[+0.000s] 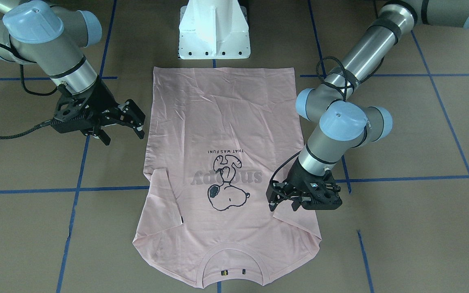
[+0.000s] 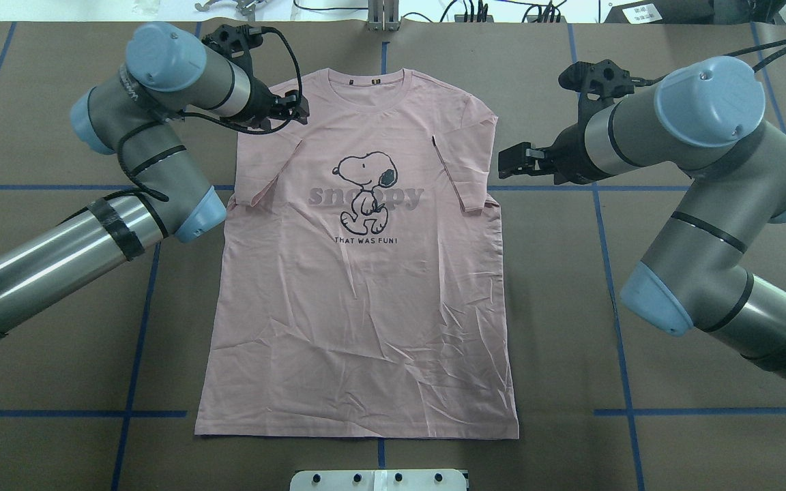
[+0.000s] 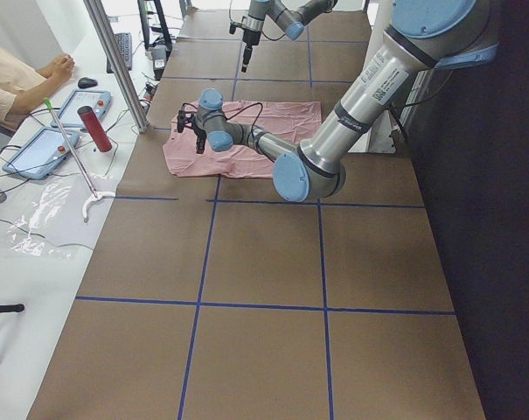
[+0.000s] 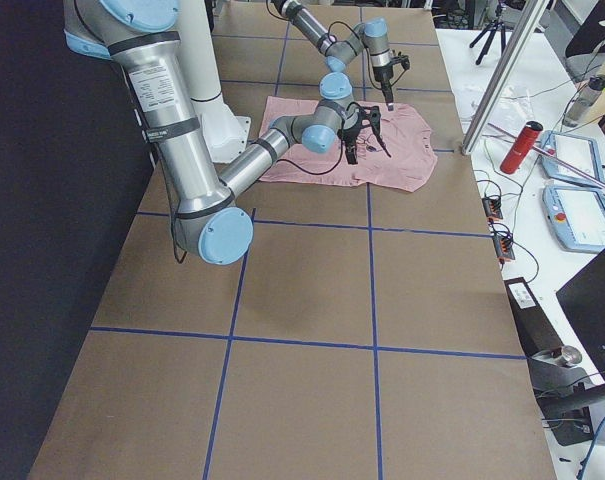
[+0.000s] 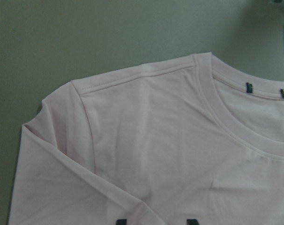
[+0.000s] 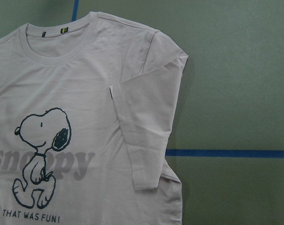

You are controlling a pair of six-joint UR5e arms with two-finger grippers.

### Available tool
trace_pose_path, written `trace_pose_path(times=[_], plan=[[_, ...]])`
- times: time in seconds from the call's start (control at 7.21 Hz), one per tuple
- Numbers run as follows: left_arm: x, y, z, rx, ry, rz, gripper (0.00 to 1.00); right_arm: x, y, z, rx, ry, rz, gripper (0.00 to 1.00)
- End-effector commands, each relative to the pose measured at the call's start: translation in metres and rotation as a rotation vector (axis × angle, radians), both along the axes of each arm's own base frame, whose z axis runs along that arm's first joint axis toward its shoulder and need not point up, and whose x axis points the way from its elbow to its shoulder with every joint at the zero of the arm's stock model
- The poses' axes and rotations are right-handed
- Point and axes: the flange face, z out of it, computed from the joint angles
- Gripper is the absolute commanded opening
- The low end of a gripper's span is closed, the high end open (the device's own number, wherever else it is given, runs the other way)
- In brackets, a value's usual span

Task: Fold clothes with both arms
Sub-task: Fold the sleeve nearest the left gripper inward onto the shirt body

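2 sets of jaws wide apart: left gripper (image 1: 284, 206) over T-shirt (image 1: 226, 118) shoulder, right gripper (image 1: 123, 137) beside opposite sleeve.

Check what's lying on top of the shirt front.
Both sleeves are folded inward onto the T-shirt: left sleeve, right sleeve. The fabric under them is hidden; the dog print is uncovered.

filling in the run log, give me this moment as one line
T-shirt flat, print up | left gripper open over its shoulder | right gripper open beside it
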Motion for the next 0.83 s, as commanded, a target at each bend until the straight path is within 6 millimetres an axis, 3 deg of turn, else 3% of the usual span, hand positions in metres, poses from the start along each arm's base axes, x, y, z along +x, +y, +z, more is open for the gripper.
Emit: trace_pose_path(times=[0.0,0.28,0.55,0.69], plan=[[-0.075,0.011,-0.026,0.132,0.099,-0.072,1.00,0.003,-0.003,0.002,-0.005,0.008,0.009,1.00],[-0.159,-0.014,-0.058,0.269,0.114,-0.180,1.00,-0.001,-0.006,0.019,-0.023,0.037,0.003,1.00],[-0.232,-0.029,-0.076,0.469,-0.006,-0.270,1.00,-0.003,-0.006,0.007,-0.006,0.021,0.001,1.00],[-0.239,-0.029,-0.076,0.475,-0.004,-0.279,1.00,-0.008,-0.002,0.007,-0.006,0.021,-0.008,1.00]])
